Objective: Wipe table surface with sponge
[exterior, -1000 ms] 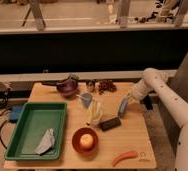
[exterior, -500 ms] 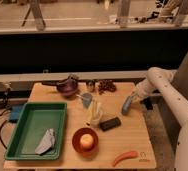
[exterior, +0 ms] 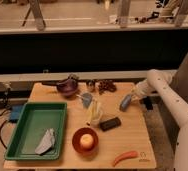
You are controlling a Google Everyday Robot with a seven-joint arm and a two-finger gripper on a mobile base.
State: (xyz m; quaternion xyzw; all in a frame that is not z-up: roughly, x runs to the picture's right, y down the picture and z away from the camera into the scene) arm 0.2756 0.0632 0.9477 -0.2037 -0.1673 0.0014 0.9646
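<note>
At the right edge of the wooden table (exterior: 137, 142), the gripper (exterior: 129, 99) clasps a blue-grey rectangular sponge (exterior: 124, 104) between its fingers.

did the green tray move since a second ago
No. The green tray stays at the table's front-left corner; the gripper is near its right edge.
</note>
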